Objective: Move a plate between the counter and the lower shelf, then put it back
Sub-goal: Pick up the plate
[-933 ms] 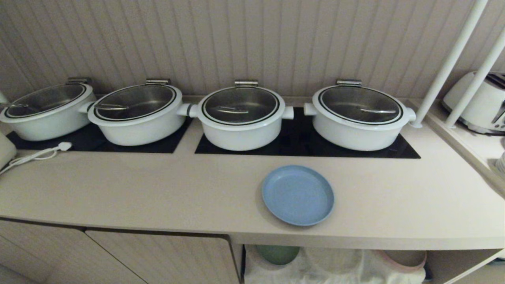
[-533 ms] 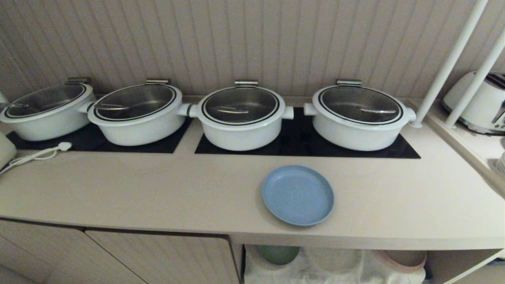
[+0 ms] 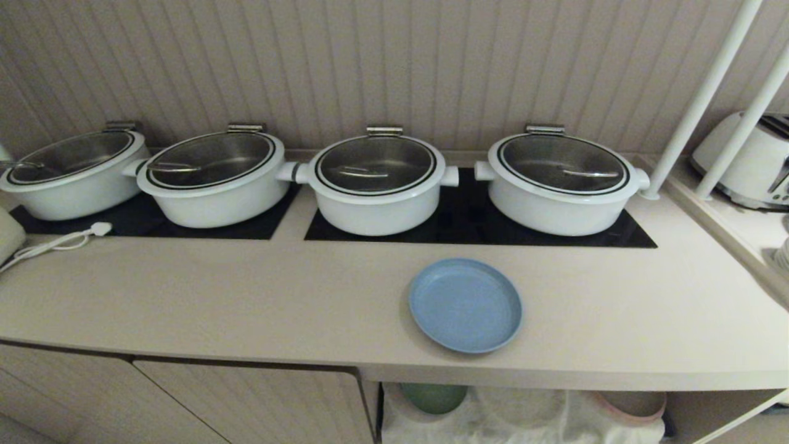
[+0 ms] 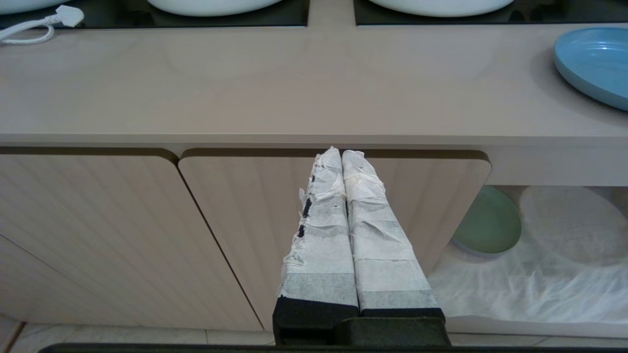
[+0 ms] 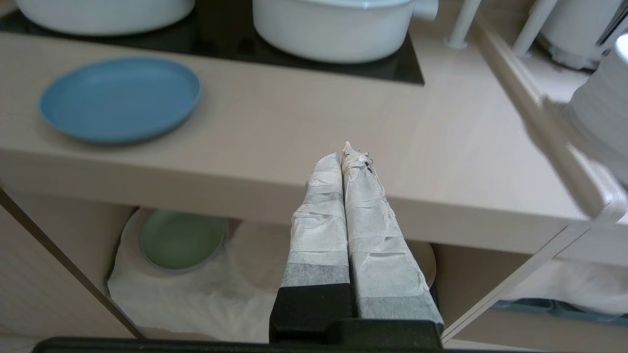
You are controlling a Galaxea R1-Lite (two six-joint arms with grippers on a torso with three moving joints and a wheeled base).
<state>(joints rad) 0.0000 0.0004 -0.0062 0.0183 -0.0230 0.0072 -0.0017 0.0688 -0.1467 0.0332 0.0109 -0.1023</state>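
Right now the plate (image 3: pixel 465 305) lies flat on the counter (image 3: pixel 246 296), close to its front edge and directly above the lower shelf (image 5: pixel 186 294). From my right gripper (image 5: pixel 349 153) it sits at about ten o'clock, near; from my left gripper (image 4: pixel 342 156) at about two o'clock, farther off, so I judge the right arm better placed. Being round, it offers no long axis. Both pincers are pressed together, empty, held above counter height in front of the cabinet, pointing at the counter's edge.
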